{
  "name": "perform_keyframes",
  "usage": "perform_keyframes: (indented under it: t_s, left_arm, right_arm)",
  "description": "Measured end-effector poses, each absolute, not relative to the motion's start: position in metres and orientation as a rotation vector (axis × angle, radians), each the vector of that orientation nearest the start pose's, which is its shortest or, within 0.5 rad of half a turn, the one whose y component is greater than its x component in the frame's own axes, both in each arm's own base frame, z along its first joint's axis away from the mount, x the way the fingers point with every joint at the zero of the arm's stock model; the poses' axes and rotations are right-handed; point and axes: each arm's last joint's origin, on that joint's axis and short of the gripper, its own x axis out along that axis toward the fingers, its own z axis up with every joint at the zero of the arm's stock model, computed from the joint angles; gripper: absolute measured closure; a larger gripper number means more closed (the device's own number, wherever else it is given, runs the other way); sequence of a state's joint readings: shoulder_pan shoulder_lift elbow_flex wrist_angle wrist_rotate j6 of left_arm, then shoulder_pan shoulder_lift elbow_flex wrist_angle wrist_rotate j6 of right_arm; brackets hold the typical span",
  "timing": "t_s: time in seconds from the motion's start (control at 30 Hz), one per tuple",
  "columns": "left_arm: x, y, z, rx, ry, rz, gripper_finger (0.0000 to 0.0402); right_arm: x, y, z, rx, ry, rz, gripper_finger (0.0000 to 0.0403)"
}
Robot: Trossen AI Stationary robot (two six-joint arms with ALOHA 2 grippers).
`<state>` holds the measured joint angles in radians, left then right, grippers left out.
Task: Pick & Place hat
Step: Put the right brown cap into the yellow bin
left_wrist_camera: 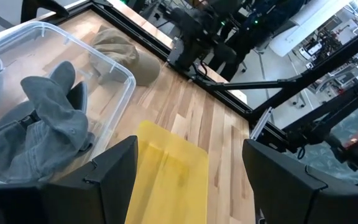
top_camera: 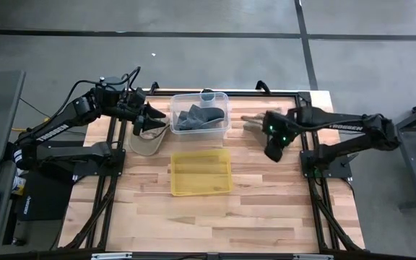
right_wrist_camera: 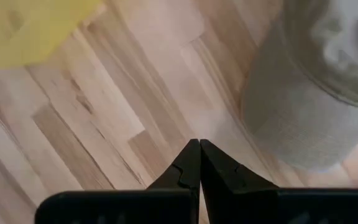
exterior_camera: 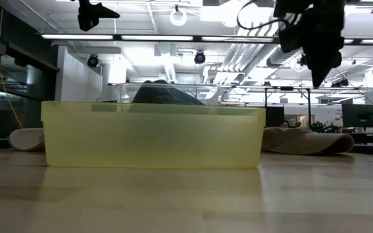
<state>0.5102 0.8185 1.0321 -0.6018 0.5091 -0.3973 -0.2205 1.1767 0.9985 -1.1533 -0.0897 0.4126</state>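
A grey hat (top_camera: 197, 117) lies crumpled inside the clear bin (top_camera: 222, 97), also seen in the left wrist view (left_wrist_camera: 39, 134). A beige hat (top_camera: 147, 141) rests on the table left of that bin. A tan hat (top_camera: 254, 123) lies flat on the table to the bin's right (right_wrist_camera: 319, 93). My left gripper (top_camera: 150, 119) is open, raised over the beige hat beside the clear bin's left wall (left_wrist_camera: 188, 177). My right gripper (top_camera: 273, 152) is shut (right_wrist_camera: 199, 163) and hangs above bare wood near the tan hat, on its near side, touching nothing.
A shallow yellow bin (top_camera: 201, 172) sits at the table's middle, on the near side of the clear bin (exterior_camera: 154, 136). Black frame rails (top_camera: 107, 195) run along both table sides. Bare wood (top_camera: 215, 224) stretches toward the near edge.
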Motion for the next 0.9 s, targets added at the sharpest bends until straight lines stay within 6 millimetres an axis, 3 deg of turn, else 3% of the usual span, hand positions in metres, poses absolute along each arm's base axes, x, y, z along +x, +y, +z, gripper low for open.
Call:
perform_keyframes:
  t_s: [0.2, 0.47, 0.63, 0.9]
  left_arm:
    - [0.14, 0.062, 0.372, -0.583, 0.336, 0.069, 0.0135]
    - [0.14, 0.062, 0.372, -0.581, 0.336, 0.069, 0.0135]
    - [0.14, 0.062, 0.372, -0.574, 0.336, 0.068, 0.0135]
    - [0.14, 0.062, 0.372, -0.556, 0.336, 0.057, 0.0135]
  right_arm:
    - [0.191, -0.012, 0.269, 0.477, 1.305, -0.399, 0.0402]
    - [0.192, 0.008, 0.269, 0.948, 1.072, -0.913, 0.0402]
    - [0.19, 0.026, 0.27, 1.05, 0.785, -1.121, 0.0402]
    - [0.194, 0.041, 0.227, 1.227, 0.636, -1.108, 0.0402]
